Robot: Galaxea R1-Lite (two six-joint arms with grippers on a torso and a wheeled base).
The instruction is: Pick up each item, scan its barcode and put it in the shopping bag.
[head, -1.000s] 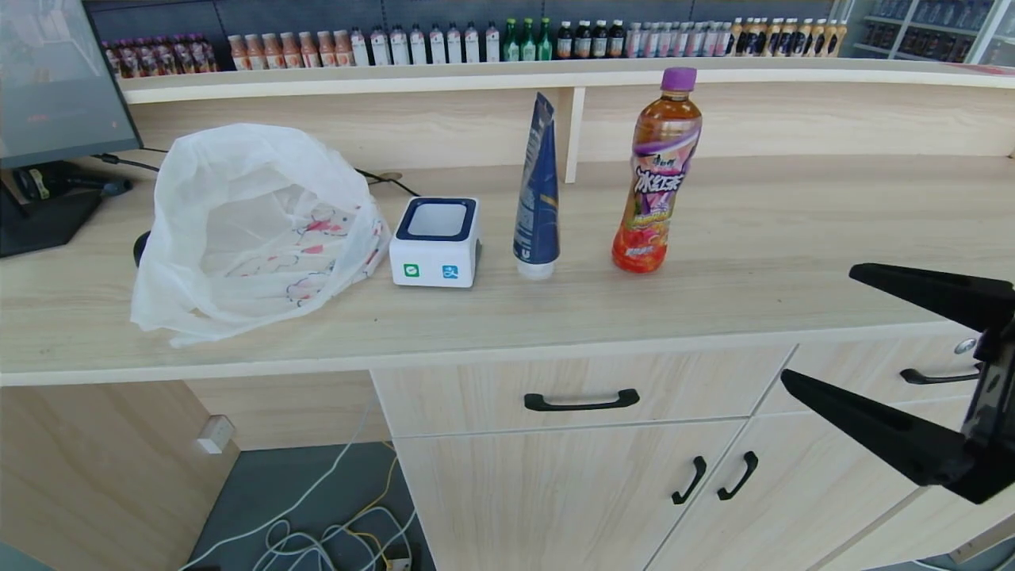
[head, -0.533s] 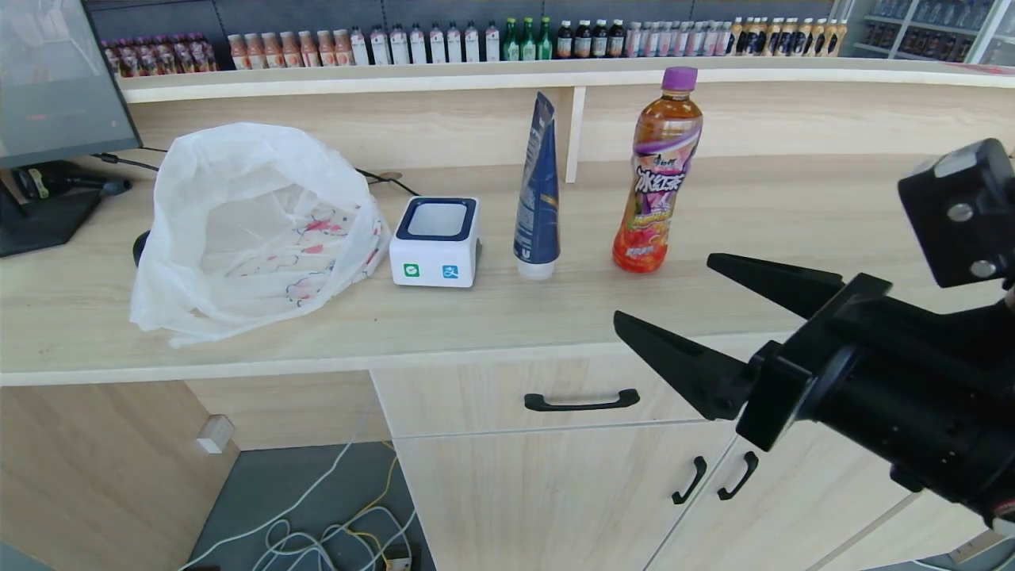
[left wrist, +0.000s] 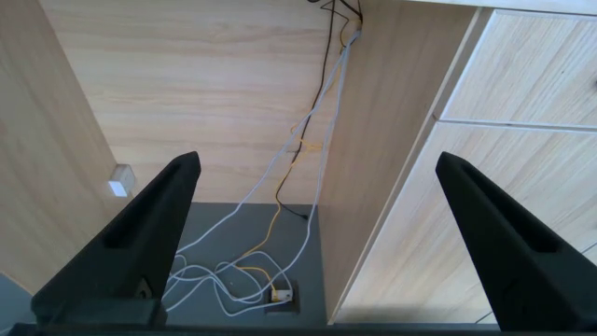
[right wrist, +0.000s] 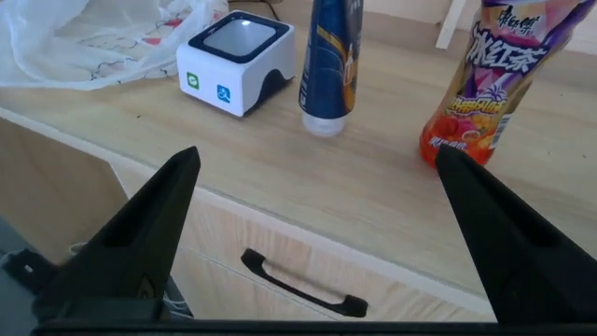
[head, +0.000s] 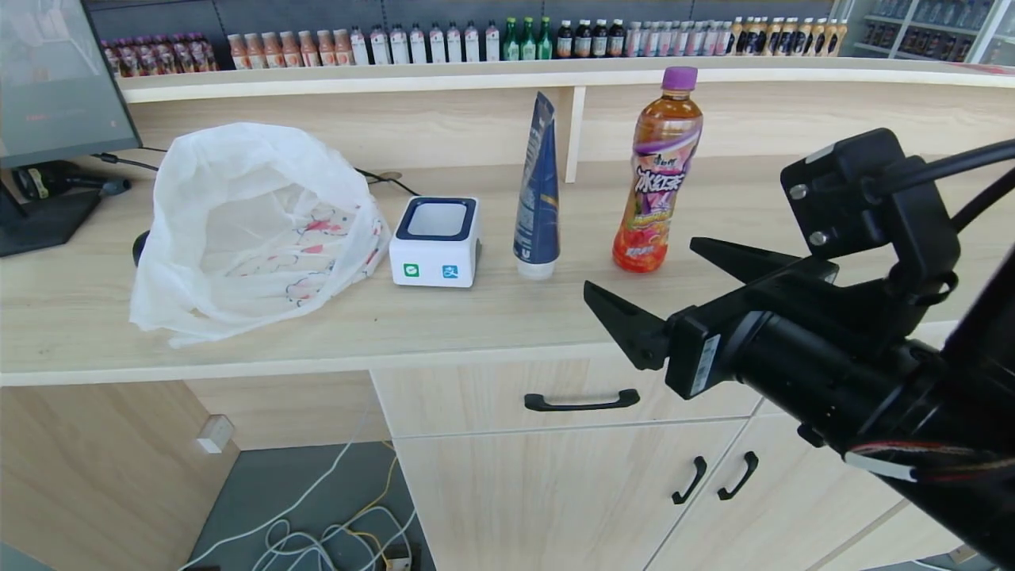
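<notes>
An orange drink bottle (head: 656, 170) with a purple cap stands on the wooden counter (head: 492, 305), and a dark blue tube (head: 537, 189) stands on its cap to its left. Left of the tube sits the white box scanner (head: 435, 241), then the open white shopping bag (head: 250, 226). My right gripper (head: 641, 284) hangs open over the counter's front edge, just in front of the bottle, holding nothing. In the right wrist view the bottle (right wrist: 480, 79), tube (right wrist: 332, 63) and scanner (right wrist: 235, 62) lie ahead. My left gripper (left wrist: 317, 177) is open, low beside the cabinet, facing the open space under the counter.
A monitor (head: 55, 79) and a handheld scanner (head: 63, 184) stand at the counter's far left. A raised back ledge (head: 555, 75) carries a row of bottles. Drawers with black handles (head: 581, 400) sit below the counter; cables (left wrist: 252, 271) lie on the floor.
My right arm has swung left from the lower right edge, bringing its open gripper up to the counter's front edge near the bottle. The items have not moved.
</notes>
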